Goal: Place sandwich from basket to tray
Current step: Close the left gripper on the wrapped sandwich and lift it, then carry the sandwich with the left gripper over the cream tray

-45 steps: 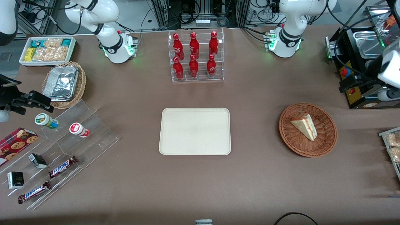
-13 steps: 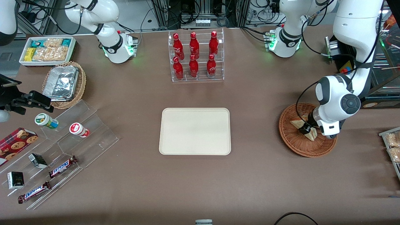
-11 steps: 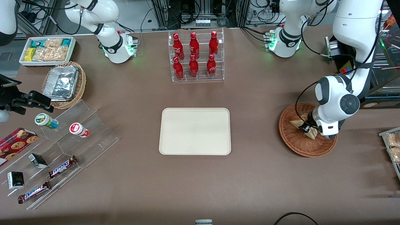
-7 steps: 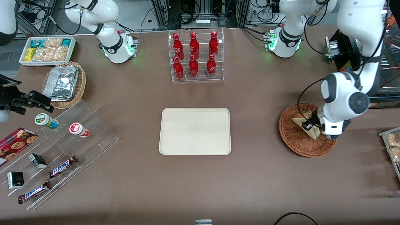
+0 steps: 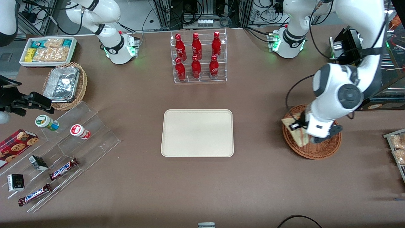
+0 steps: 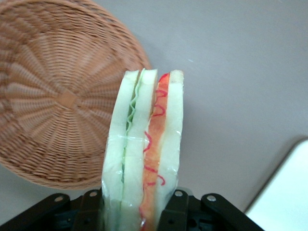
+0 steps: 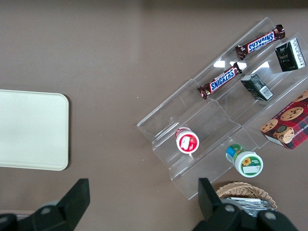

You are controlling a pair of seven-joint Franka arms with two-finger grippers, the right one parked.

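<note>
My left gripper (image 5: 298,126) is shut on the sandwich (image 5: 295,133), a pale bread wedge with a red and green filling stripe (image 6: 143,159). It holds the sandwich lifted above the rim of the round reddish-brown wicker basket (image 5: 319,150), on the side toward the tray. In the left wrist view the basket (image 6: 53,101) lies below, with nothing in it, and the black fingers (image 6: 179,211) press both bread faces. The cream rectangular tray (image 5: 197,133) lies bare at the table's middle; its corner (image 6: 288,192) shows in the wrist view.
A clear rack of red bottles (image 5: 197,57) stands farther from the camera than the tray. A black machine (image 5: 364,63) and a snack tray (image 5: 397,148) flank the basket at the working arm's end. Acrylic steps with snacks (image 5: 63,152) lie toward the parked arm's end.
The gripper closed on the sandwich in the basket, lifted it, and has now carried it toward the tray, above the basket's rim. The basket is left with nothing in it.
</note>
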